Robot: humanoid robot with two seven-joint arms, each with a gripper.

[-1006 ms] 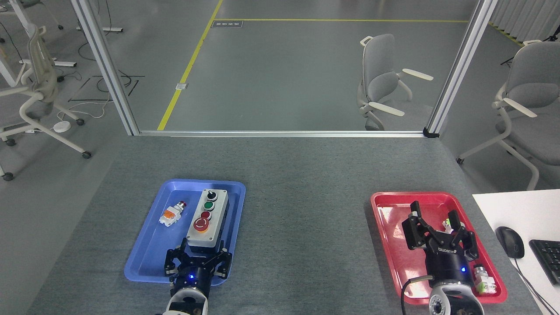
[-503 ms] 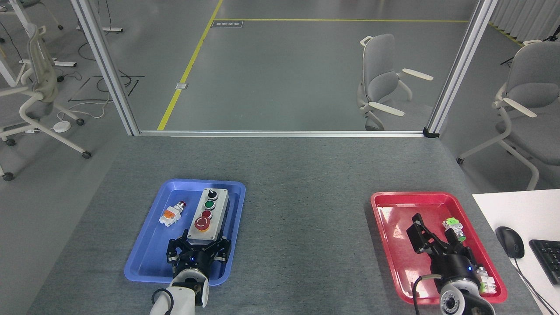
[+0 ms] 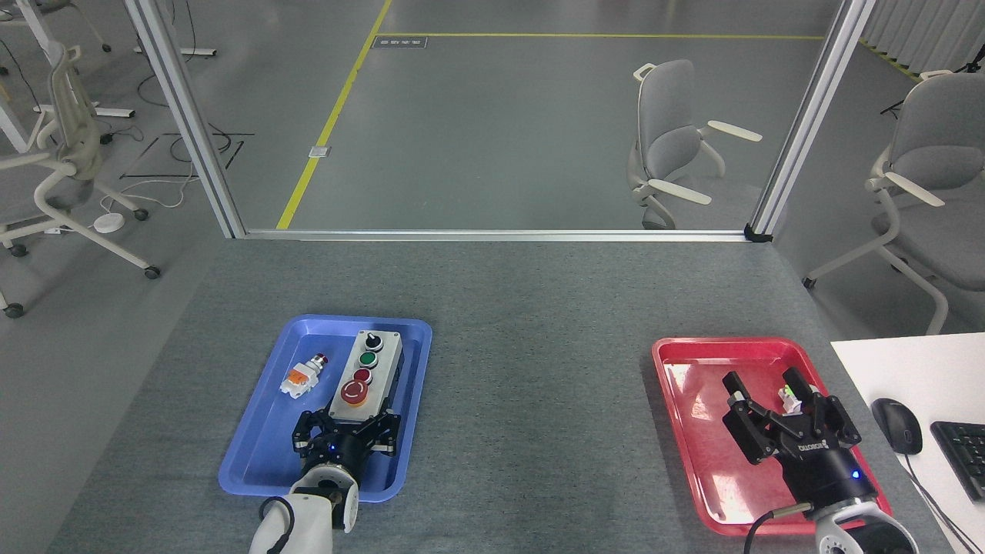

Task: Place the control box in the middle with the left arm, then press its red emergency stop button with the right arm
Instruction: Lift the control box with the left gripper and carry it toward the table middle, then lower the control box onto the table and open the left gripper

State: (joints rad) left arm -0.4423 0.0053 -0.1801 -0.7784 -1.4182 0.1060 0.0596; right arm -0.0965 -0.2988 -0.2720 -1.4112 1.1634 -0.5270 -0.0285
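Note:
The control box (image 3: 368, 375) lies lengthwise in the blue tray (image 3: 262, 438) at the table's left, with its light grey top facing up. Its row runs from a black knob at the far end through a green button and a small red button to the red emergency stop button (image 3: 354, 392) at the near end. My left gripper (image 3: 350, 423) is closing, with a finger on either side of the box's near end. Over the red tray (image 3: 677, 362) on the right, my right gripper (image 3: 763, 386) is open and holds nothing. The middle (image 3: 539, 385) is bare grey felt.
A loose white-orange pushbutton (image 3: 303, 375) lies in the blue tray left of the box. A small green-white part (image 3: 788, 396) sits in the red tray by my right fingers. A white desk with a mouse (image 3: 896, 425) and keyboard (image 3: 962, 455) adjoins the right edge.
My left gripper slid forward until its fingers straddled the box's near end. My right gripper turned nearly in place and kept its fingers spread over the red tray.

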